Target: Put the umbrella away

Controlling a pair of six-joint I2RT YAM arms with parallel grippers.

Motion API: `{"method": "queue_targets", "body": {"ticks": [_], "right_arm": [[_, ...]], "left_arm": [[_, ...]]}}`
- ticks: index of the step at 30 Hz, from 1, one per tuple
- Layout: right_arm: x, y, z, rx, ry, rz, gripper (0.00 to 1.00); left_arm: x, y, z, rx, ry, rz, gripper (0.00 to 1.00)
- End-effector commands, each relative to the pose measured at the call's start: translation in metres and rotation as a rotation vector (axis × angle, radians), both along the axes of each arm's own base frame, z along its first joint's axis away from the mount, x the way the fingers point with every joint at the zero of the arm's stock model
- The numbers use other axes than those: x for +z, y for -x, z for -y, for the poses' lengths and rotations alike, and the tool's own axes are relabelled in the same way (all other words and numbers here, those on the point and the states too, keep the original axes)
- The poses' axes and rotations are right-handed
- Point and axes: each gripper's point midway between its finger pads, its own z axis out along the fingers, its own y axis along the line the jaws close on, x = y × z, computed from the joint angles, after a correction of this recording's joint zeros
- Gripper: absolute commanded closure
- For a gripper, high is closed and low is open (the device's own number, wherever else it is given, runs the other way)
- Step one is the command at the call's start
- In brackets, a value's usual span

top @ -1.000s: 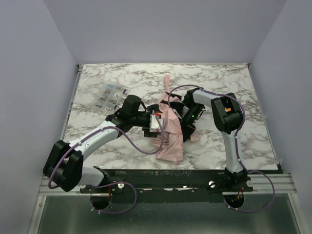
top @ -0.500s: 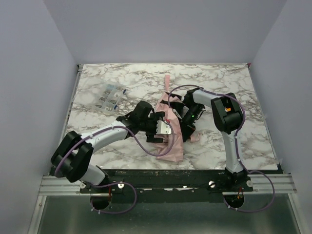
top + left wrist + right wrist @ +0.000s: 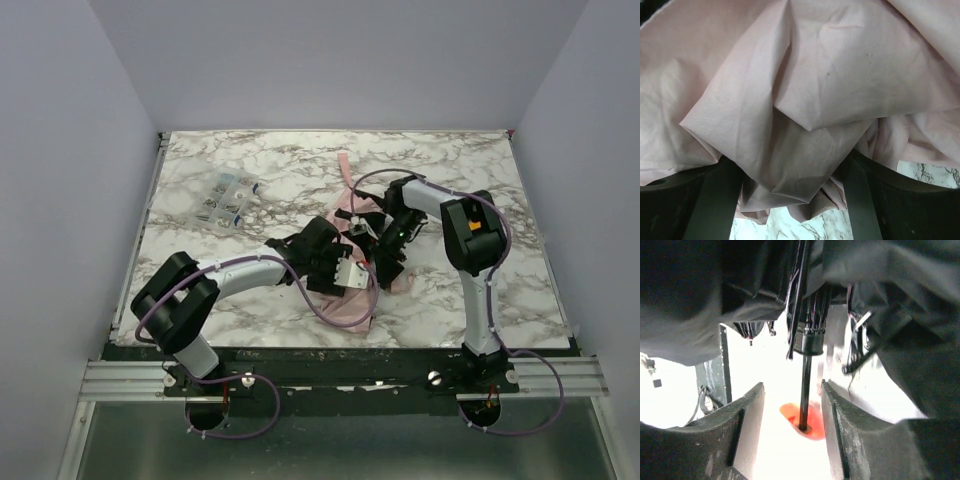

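Fabric of the umbrella (image 3: 810,75) fills the gap between the left gripper (image 3: 790,165)'s 2 spread fingers (image 3: 715,205). Right gripper (image 3: 791,390) gapes around the shaft (image 3: 805,382).

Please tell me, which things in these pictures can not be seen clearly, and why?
- Top view: the fingertips of the left hand and right hand are hidden by their own wrists and the umbrella fabric.
- Left wrist view: pink fabric covers nearly all, hiding whatever lies behind.
- Right wrist view: glare and blur; the orange spot at the shaft end cannot be identified.
- Top view: the clear box contents are too small.
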Motion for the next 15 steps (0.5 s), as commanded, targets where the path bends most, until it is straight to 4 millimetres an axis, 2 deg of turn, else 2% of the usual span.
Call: {"method": "queue_targets", "body": {"ticks": [1, 4, 10, 13, 15], "right_arm": [[0.031, -0.023, 0.005, -0.025, -0.093, 0.157, 0.43], [0.049, -0.032, 0.010, -0.046, -0.125, 0.224, 0.35], [0.077, -0.052, 0.032, -0.102, -0.138, 0.351, 0.33], [0.105, -0.060, 0.042, -0.152, -0.187, 0.438, 0.33], [0.134, -0.061, 0.040, -0.174, -0.292, 0.522, 0.27]], "left_arm": [[-0.021, 0.000, -0.019, 0.004, -0.137, -0.016, 0.31], [-0.023, 0.002, -0.018, 0.002, -0.156, -0.053, 0.35], [-0.021, 0.003, -0.017, 0.007, -0.151, -0.071, 0.37], [-0.016, 0.001, -0.015, 0.025, -0.127, -0.079, 0.37], [-0.010, 0.000, -0.011, 0.045, -0.108, -0.100, 0.37]]}}
